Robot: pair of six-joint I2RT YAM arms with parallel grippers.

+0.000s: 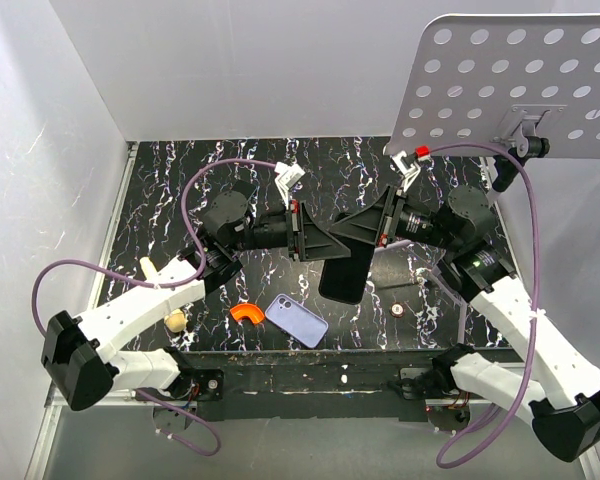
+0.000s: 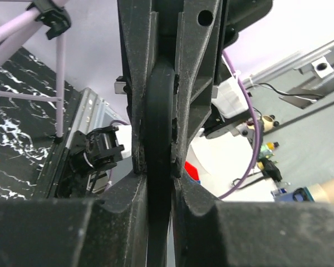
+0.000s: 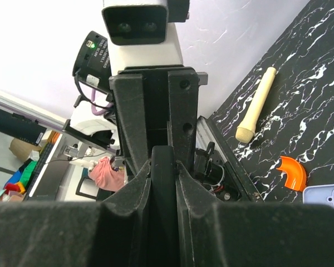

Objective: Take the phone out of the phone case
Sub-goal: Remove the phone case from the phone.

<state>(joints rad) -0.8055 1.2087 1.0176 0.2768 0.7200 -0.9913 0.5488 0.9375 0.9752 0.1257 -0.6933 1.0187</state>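
A black phone (image 1: 343, 275) hangs roughly flat above the middle of the table, held from both sides. My left gripper (image 1: 325, 245) is shut on its left part and my right gripper (image 1: 360, 232) is shut on its right part. The lilac phone case (image 1: 297, 320) lies empty on the table in front of and below the phone, camera cut-out up. In the left wrist view the phone's dark edge (image 2: 159, 111) runs between my fingers (image 2: 159, 178). In the right wrist view the phone (image 3: 164, 161) sits clamped in my gripper (image 3: 164, 178), and the case's corner (image 3: 326, 198) shows at the lower right.
An orange curved piece (image 1: 246, 313) lies left of the case. A cream wooden peg (image 1: 150, 268) with a thick end lies under the left arm. A small round disc (image 1: 397, 309) lies at right. A white perforated board (image 1: 520, 80) overhangs the back right.
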